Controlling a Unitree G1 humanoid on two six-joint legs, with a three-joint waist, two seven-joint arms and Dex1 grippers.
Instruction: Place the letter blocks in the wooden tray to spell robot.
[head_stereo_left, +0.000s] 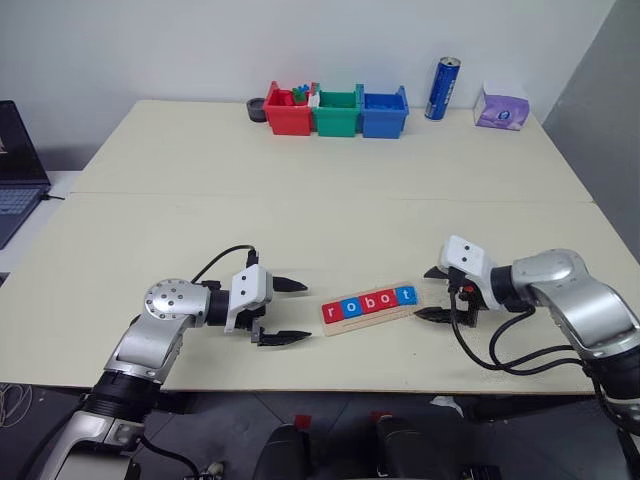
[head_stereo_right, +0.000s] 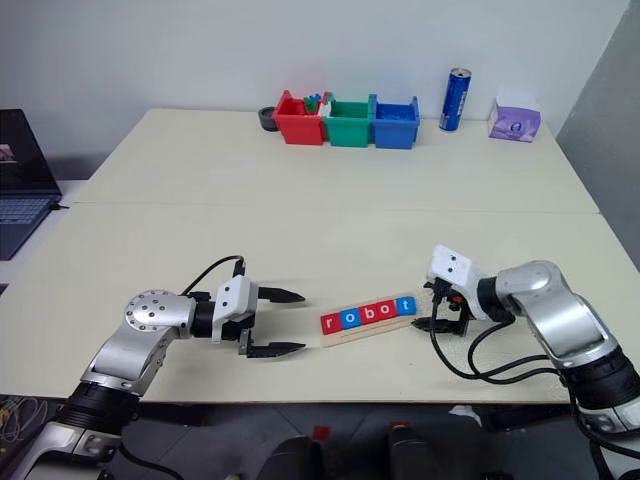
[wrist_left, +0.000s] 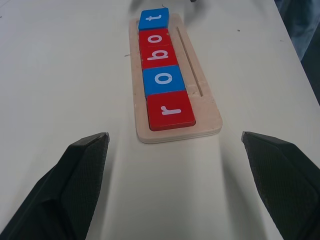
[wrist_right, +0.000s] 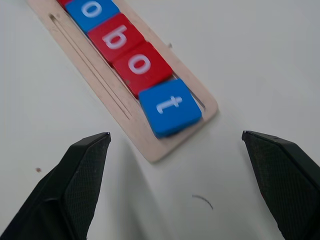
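The wooden tray (head_stereo_left: 392, 313) lies near the table's front edge, between my two grippers. In it several letter blocks (head_stereo_left: 369, 302) sit in a row reading r, o, b, o, t: red r (wrist_left: 170, 111), blue o (wrist_left: 164, 80), red b (wrist_left: 158, 56), red o (wrist_left: 154, 37), blue t (wrist_right: 170, 106). The t sits slightly askew at the tray's right end. My left gripper (head_stereo_left: 307, 310) stands open just left of the tray, holding nothing. My right gripper (head_stereo_left: 421, 294) is open just right of the tray's t end, apart from it and holding nothing.
Red (head_stereo_left: 288, 112), green (head_stereo_left: 337, 112) and blue (head_stereo_left: 384, 112) plastic bins stand in a row at the table's far edge, with a grey roll (head_stereo_left: 257, 108) beside them. To their right are a blue can (head_stereo_left: 442, 88) and a purple tissue pack (head_stereo_left: 502, 108). A laptop (head_stereo_left: 15, 160) sits at the far left.
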